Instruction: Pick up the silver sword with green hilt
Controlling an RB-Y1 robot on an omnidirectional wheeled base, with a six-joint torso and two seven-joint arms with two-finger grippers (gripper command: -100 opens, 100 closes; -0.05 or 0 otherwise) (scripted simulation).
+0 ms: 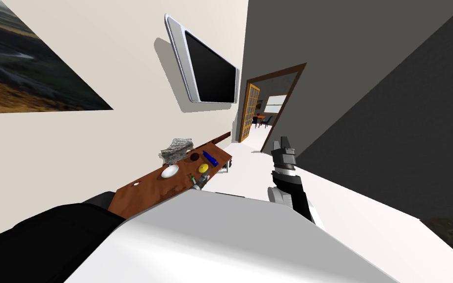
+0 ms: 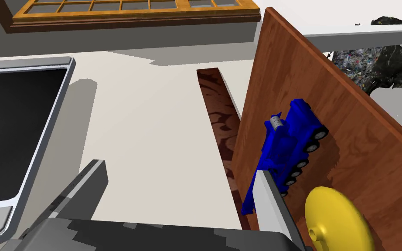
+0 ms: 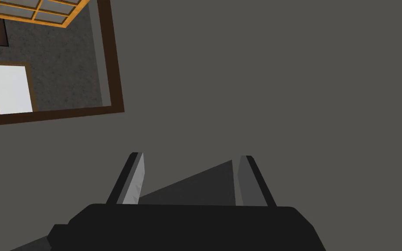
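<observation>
The sword [image 1: 190, 177] shows as a small green and grey shape at the near edge of the brown table [image 1: 147, 189], close to my chest. My left gripper [image 1: 199, 185] is right beside it, low over that table edge. In the left wrist view that gripper [image 2: 180, 167] is open, holding nothing, and points along the table past a yellow disc [image 2: 337, 218] toward a blue toy train [image 2: 289, 144]. My right gripper [image 1: 283, 145] is raised to the right, away from the table. It is open [image 3: 191, 156] and faces a grey wall.
On the table stand a white bowl [image 1: 170, 171], a dark round object [image 1: 194, 157], the blue train [image 1: 211, 158], the yellow disc [image 1: 203, 168] and a grey crumpled lump [image 1: 176, 148]. A screen [image 1: 208, 69] hangs on the wall above. My own black arm [image 1: 39, 240] is at my left. An open doorway [image 1: 267, 110] lies beyond.
</observation>
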